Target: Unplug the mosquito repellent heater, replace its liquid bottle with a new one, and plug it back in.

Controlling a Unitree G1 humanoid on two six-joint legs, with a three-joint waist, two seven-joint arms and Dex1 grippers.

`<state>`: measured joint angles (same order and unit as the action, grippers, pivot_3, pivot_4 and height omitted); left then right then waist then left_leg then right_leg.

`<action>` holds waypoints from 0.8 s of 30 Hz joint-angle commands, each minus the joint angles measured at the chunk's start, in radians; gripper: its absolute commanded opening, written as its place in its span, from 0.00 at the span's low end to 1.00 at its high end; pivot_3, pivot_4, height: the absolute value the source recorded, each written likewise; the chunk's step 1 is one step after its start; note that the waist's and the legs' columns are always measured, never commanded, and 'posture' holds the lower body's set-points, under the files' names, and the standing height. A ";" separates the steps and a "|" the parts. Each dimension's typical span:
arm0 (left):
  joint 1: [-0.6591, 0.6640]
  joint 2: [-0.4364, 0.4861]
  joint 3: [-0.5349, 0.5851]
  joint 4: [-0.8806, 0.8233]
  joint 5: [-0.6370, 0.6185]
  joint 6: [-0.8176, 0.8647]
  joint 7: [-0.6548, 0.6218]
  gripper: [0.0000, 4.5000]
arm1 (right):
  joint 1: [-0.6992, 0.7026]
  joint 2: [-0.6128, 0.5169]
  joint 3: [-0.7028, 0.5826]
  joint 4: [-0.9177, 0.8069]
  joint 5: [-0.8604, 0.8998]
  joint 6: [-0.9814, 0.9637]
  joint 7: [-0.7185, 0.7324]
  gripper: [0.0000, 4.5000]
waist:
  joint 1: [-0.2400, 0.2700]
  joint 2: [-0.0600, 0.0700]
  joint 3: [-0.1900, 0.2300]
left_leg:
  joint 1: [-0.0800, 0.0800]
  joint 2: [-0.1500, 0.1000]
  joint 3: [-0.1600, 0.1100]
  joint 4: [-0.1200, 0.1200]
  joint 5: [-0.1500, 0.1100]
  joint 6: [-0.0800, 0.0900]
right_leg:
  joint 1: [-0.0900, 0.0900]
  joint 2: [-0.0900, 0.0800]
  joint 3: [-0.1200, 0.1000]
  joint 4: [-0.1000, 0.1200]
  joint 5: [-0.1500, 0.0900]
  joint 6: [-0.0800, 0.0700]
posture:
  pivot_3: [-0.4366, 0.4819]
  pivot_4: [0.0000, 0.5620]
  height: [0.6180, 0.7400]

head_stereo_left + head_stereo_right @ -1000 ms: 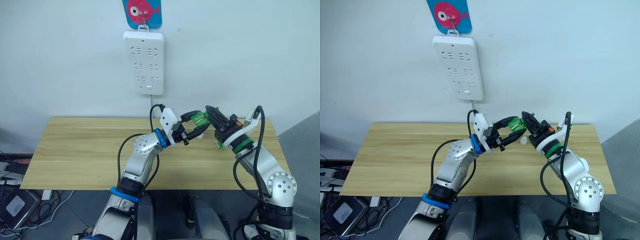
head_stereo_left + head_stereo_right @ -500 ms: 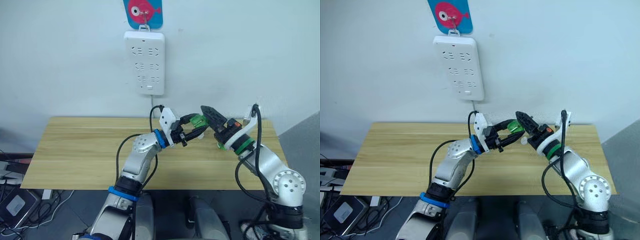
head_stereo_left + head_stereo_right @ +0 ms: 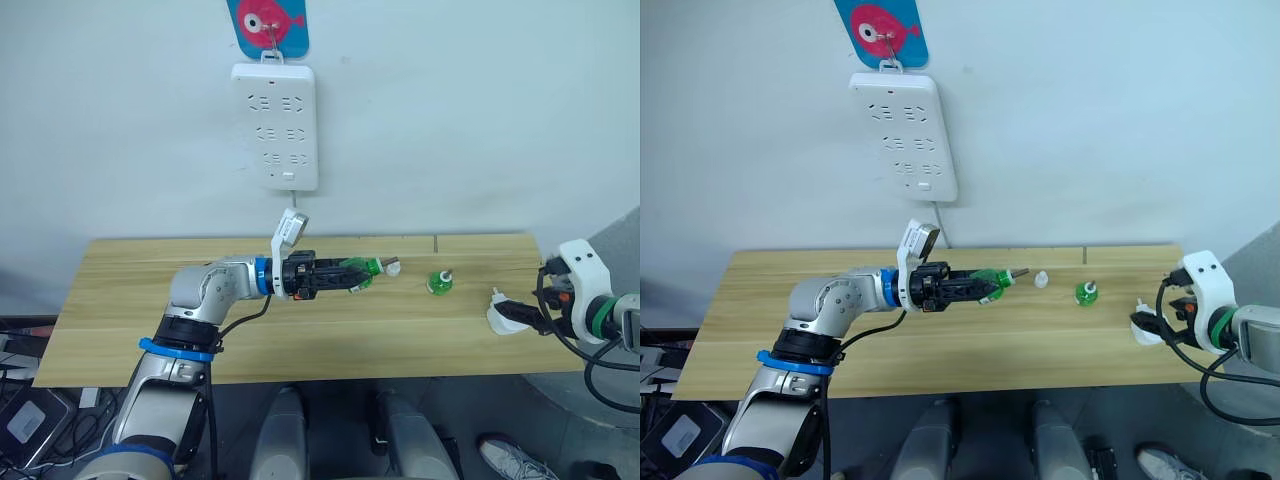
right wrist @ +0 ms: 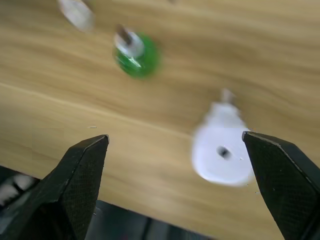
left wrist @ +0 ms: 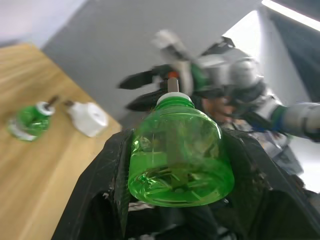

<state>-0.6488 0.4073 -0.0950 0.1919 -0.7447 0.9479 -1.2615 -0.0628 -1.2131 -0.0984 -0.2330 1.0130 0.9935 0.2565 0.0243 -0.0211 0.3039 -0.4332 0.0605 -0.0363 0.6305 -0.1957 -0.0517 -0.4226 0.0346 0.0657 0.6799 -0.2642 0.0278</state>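
From the left eye view, a translucent green bottle (image 3: pixel 357 271) is seen held lengthwise in the left gripper (image 3: pixel 345 275) above the wooden table (image 3: pixel 130 310), its neck pointing toward the robot's right. A small white cap (image 3: pixel 393 267) lies on the table just beyond that neck. A second green bottle (image 3: pixel 438 283) stands alone on the table farther right, apart from both. The mosquito repellent heater (image 3: pixel 503 317) lies near the table's right edge, unplugged, with the right gripper (image 3: pixel 548 296) just beside it. A white power strip (image 3: pixel 277 125) is hung on the wall under a blue fish hook (image 3: pixel 266 25).

From the right eye view, the same layout is repeated, with nothing placed between the held bottle and the standing one except the cap.

In the left wrist view, the held bottle is clamped between the black fingers (image 5: pixel 107 175), and liquid is seen pooled inside it. The other bottle and the heater are seen on the table beyond.

In the right wrist view, the fingers are spread wide and empty above the heater and the standing bottle, whose contents cannot be told.
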 commanded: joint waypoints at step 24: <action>0.060 0.019 0.016 -0.164 -0.034 0.036 0.038 0.50 | -0.302 0.230 0.199 0.467 -0.574 -0.022 0.357 1.00 | 0.007 -0.001 0.018 | 0.000 0.000 0.002 -0.001 0.000 0.000 | -0.001 -0.001 0.003 0.000 -0.001 0.001 | 0.76 0.64 1.00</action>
<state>-0.5948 0.4192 -0.0957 0.0786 -0.7469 0.9757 -1.2202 -0.3565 -0.9834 0.1026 0.2153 0.4706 0.9862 0.5939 0.0313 -0.0218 0.3219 -0.4334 0.0604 -0.0339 0.6295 -0.1958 -0.0518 -0.4240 0.0339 0.0684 0.6798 -0.2648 0.0287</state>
